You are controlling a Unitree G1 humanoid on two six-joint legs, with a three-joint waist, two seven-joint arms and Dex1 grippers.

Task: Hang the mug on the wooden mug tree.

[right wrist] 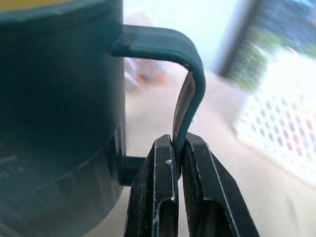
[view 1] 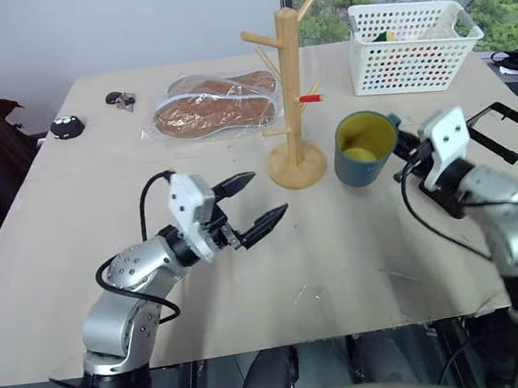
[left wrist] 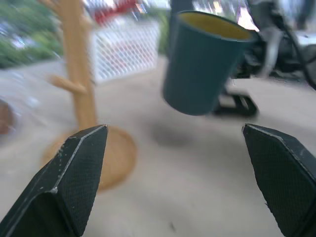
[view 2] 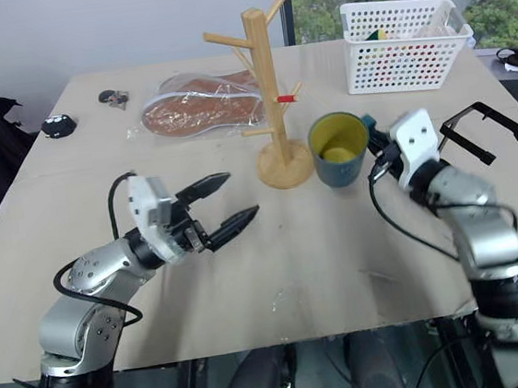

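Left gripper (view 1: 249, 204): open, empty, near table centre. Wooden mug tree (view 1: 290, 98): upright, just left of mug. Mug (view 1: 364, 149): lifted clear of table, pinched at handle (right wrist: 190, 64) by right gripper (right wrist: 178, 148). Likely rigid, glazed, slippery, fragile; thin handle hold, prone to swinging.

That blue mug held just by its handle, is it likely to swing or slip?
Probably stiff, not floppy: the mug keeps its shape, lifted clear of the table. It may pivot, since the right tool pinches only the thin handle, with the body hanging off to one side. Its smooth surface looks slippery, so a jolt might shift it.
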